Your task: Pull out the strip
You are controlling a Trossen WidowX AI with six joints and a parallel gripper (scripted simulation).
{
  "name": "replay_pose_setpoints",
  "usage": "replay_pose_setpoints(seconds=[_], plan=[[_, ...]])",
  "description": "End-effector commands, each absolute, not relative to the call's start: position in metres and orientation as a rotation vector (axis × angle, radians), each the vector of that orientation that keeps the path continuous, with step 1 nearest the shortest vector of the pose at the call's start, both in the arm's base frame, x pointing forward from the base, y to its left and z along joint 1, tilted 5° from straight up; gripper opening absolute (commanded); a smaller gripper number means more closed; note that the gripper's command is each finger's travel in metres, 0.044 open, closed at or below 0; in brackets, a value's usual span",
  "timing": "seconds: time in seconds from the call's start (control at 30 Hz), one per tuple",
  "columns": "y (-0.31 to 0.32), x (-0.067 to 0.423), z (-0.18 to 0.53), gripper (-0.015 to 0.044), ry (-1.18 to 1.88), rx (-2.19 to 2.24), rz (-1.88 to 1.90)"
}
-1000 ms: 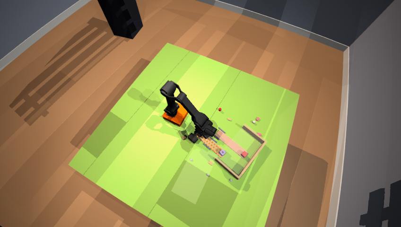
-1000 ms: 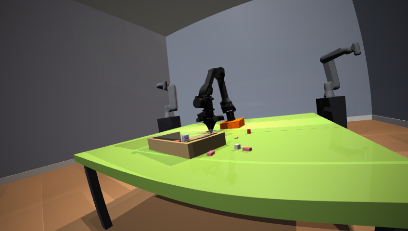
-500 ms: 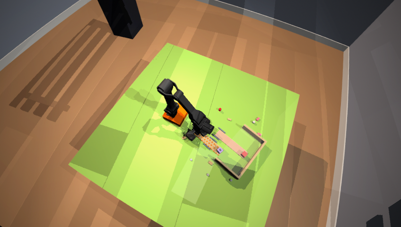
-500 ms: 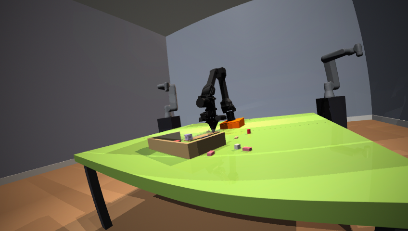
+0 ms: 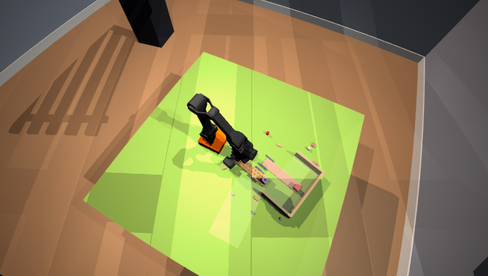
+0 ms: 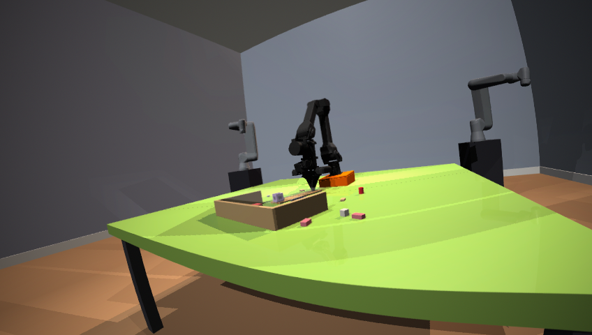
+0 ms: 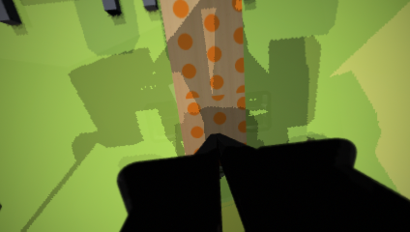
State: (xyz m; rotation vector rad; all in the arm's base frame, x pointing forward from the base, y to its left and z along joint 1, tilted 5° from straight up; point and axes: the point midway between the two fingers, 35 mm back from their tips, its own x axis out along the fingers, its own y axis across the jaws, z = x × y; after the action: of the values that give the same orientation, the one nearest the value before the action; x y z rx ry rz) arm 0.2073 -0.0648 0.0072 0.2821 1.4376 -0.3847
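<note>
My labelled cube [image 5: 264, 179] sits on the dotted strip [image 7: 213, 63], ahead of my end effector [image 7: 219, 140], which is closed with nothing between its jaws, tip pressed on the strip's near end. If the tip slips, the strip stalls; jerking could topple the cube.

Open green table [image 7: 73, 184] beside dotted strip [image 7: 193, 72]; grey rails [image 7: 111, 6] ahead.
</note>
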Motion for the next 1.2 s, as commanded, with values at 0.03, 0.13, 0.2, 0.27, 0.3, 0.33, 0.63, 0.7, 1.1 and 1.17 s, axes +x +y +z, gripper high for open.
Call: replay_pose_setpoints(seconds=[0.03, 0.13, 0.2, 0.27, 0.3, 0.33, 0.63, 0.7, 1.1, 1.17], plan=[[-0.0596, 0.1913, 0.0003, 0.0, 1.474, 0.286, -0.388], [-0.0581, 0.188, 0.0, 0.0, 1.474, 0.286, -0.388], [-0.0575, 0.1866, -0.0002, 0.0, 1.475, 0.286, -0.388], [-0.0574, 0.1865, -0.0002, 0.0, 1.475, 0.286, -0.388], [-0.0574, 0.1865, -0.0002, 0.0, 1.475, 0.286, -0.388], [-0.0574, 0.1865, -0.0002, 0.0, 1.475, 0.286, -0.388], [-0.0574, 0.1865, -0.0002, 0.0, 1.475, 0.286, -0.388], [-0.0574, 0.1865, -0.0002, 0.0, 1.475, 0.286, -0.388], [-0.0574, 0.1865, -0.0002, 0.0, 1.475, 0.286, -0.388], [-0.0574, 0.1865, -0.0002, 0.0, 1.475, 0.286, -0.388]])
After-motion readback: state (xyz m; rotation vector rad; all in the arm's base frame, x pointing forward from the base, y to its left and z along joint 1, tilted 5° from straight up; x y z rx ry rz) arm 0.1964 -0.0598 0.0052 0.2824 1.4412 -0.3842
